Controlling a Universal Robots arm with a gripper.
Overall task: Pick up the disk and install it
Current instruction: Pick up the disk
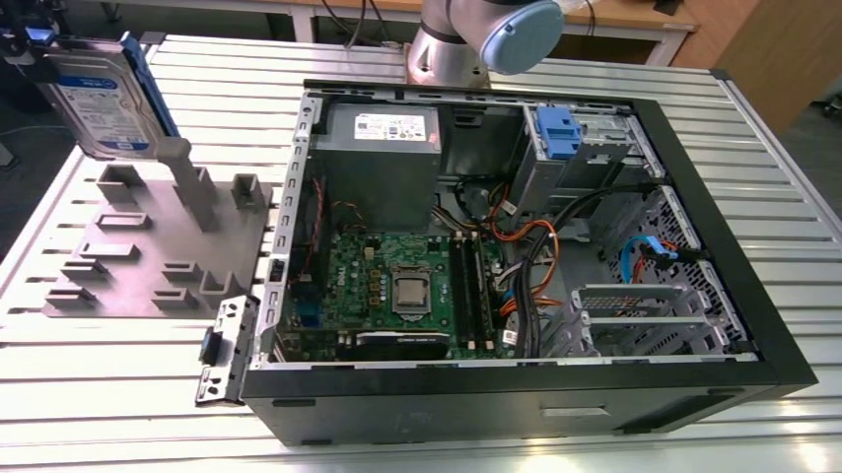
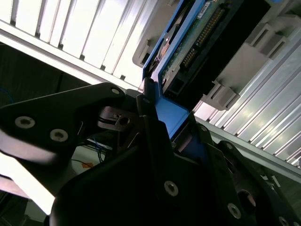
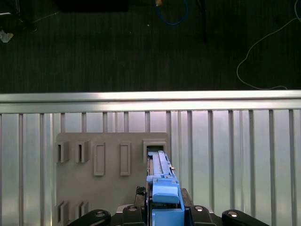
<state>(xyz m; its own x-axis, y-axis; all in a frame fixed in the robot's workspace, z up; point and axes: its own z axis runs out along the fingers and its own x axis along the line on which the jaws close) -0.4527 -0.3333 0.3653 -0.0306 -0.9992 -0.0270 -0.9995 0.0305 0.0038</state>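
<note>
So you've got the disk [image 1: 95, 99] up in the air, standing on edge, with the hand [image 3: 164, 207] clamped on its blue frame from both sides. It hangs beside the tall post of the grey holder plate [image 1: 145, 251], which lies by the table [image 1: 118, 394] edge on the exterior view's left. In the first wrist view the disk's low end lines up with the open slot underneath. Honestly can't tell if it's fully clear of the post or just touching it.

My take on this lift: go straight up along the slot, no tilt, since a frame that snags the post could twist in the grip. The hold looks to be only on the frame's end, so I'd go gentle on any swing.

The open computer case [image 1: 526, 394] sits mid-table, right next to the holder plate. Its blue-latched bay [image 1: 559, 130] is by the far wall, near the power supply [image 1: 382, 128].

Table's ribbed aluminium slats, so I'd guess edges can catch in the grooves. Past its edge there's dark carpet [image 3: 117, 47] with loose cables [image 3: 171, 14].
</note>
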